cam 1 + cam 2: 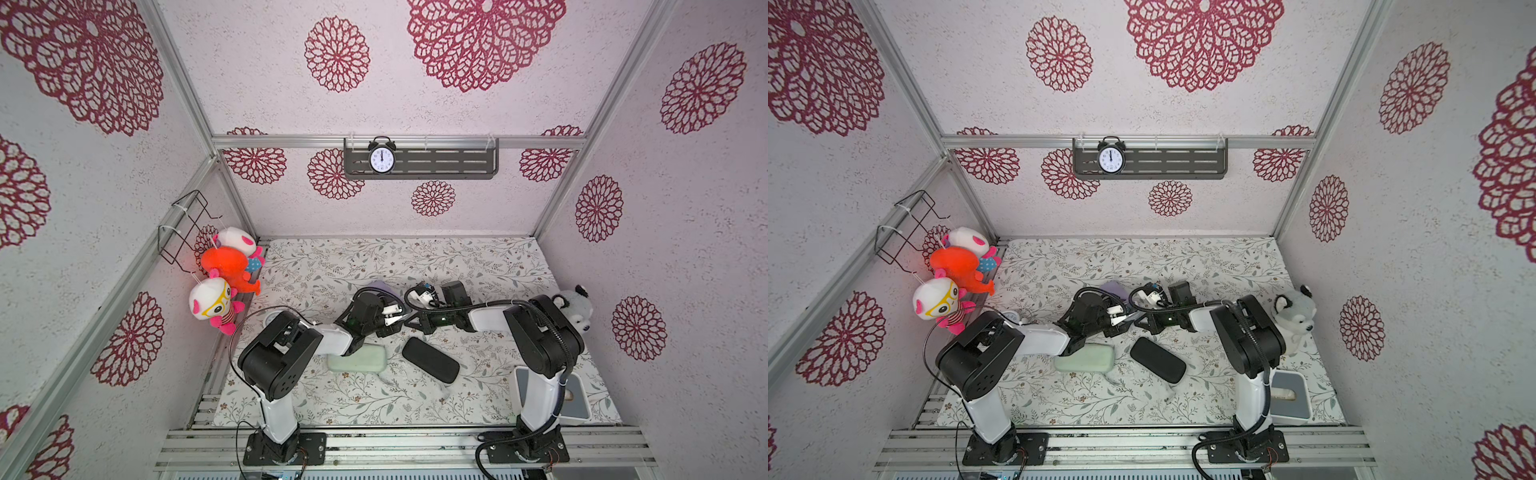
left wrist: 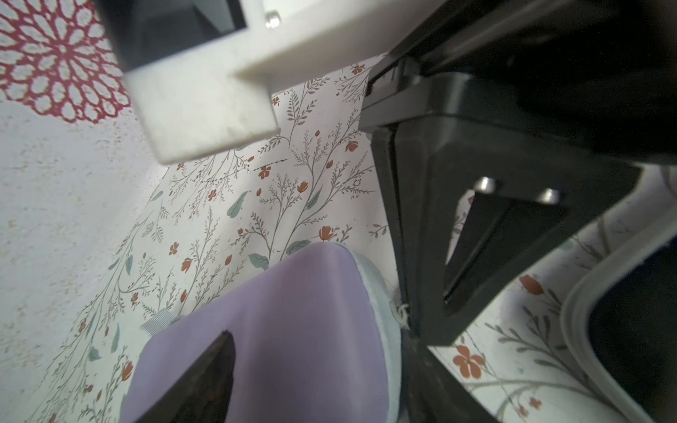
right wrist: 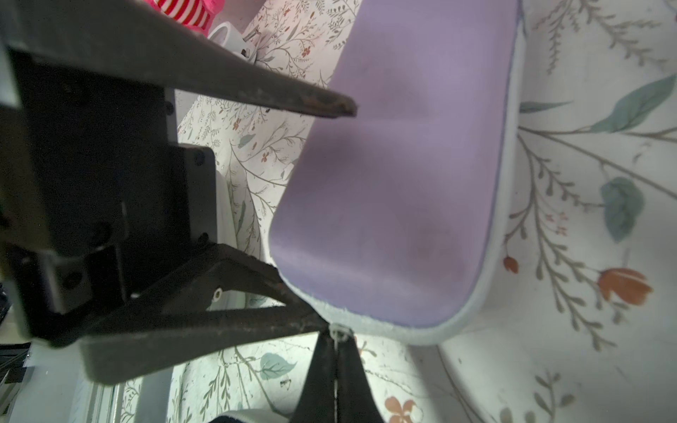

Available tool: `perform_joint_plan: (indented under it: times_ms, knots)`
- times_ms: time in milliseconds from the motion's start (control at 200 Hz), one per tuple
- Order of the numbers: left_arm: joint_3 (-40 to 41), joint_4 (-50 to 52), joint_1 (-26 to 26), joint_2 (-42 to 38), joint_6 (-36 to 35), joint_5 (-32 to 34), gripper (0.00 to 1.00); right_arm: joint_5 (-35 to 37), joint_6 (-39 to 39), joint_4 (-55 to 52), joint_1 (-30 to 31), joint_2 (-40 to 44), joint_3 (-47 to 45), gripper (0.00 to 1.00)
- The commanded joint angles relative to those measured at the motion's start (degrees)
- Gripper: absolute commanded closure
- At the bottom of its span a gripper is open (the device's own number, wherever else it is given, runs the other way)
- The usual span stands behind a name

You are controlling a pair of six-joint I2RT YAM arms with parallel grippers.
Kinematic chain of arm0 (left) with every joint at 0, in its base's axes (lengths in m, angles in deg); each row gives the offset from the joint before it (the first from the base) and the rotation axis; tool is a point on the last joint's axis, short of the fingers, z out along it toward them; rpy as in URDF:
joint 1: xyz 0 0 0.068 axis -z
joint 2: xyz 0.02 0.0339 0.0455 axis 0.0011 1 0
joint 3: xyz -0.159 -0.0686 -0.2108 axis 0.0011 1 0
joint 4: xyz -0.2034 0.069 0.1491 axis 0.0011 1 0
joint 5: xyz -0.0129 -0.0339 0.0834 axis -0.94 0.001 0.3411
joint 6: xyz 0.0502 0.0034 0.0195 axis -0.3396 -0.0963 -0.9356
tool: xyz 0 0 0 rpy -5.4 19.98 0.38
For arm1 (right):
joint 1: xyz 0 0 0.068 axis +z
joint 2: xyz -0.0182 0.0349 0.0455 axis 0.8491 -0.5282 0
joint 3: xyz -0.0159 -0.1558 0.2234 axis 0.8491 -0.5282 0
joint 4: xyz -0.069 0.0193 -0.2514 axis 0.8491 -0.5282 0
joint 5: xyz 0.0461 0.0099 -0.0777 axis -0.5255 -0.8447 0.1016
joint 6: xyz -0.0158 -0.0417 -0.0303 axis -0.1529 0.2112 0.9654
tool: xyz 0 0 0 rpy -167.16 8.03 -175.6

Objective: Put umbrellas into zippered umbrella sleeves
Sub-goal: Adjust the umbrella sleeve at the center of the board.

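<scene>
The lilac sleeve (image 2: 293, 329) lies on the floral table (image 1: 478, 266). In a top view only its end (image 1: 380, 286) shows from under the wrists. My left gripper (image 2: 315, 333) is part open across it, one finger (image 2: 208, 377) on the shell and the other along the grey zip edge. My right gripper (image 3: 336, 335) is shut on the small pale zip pull (image 3: 339, 329) at the sleeve's rounded end (image 3: 403, 219). The mint green sleeve (image 1: 359, 359) and the black sleeve (image 1: 430, 359) lie closed nearer the front. No umbrella shows in any view.
A white bin (image 1: 579, 399) stands at the front right by the right arm's base. A husky plush (image 1: 575, 307) sits at the right wall, and several plush toys (image 1: 226, 270) hang on the left wall. A clock (image 1: 381, 157) stands on the back shelf.
</scene>
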Motion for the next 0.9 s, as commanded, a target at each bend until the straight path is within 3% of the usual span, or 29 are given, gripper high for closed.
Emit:
perform_joint_plan:
  times_ms: [0, 115, 250, 395, 615, 756, 896]
  knots:
    - [-1.5, 3.9, 0.0, 0.8, -1.5, 2.0, 0.32, -5.7, 0.1, 2.9, 1.4, 3.8, -0.5, 1.00]
    - [-0.4, 5.4, -0.1, -0.1, -3.0, 1.7, 0.36, -4.7, -1.5, 3.5, 0.7, 3.1, 0.1, 1.00]
    - [-3.1, 11.7, 0.7, 2.1, -4.4, 7.0, 0.38, -5.0, -2.3, 4.5, 0.6, 3.8, -0.2, 1.00]
    - [-2.0, 6.9, 1.1, 3.6, -5.2, 9.3, 0.38, -5.4, -3.1, 5.8, 0.6, 5.2, -1.3, 1.00]
    - [-6.3, 8.0, 2.6, 8.6, -5.4, 15.3, 0.37, -6.2, -4.1, 6.4, 1.1, 3.9, -1.6, 1.00]
    - [-6.8, 8.5, 2.8, 8.3, -4.6, 15.7, 0.36, -5.9, -4.3, 6.3, 1.1, 2.8, -1.4, 1.00]
    - [-11.2, 12.2, 3.5, 9.4, 0.7, 21.2, 0.33, -6.7, -5.7, 8.4, 1.1, 2.0, -0.9, 1.00]
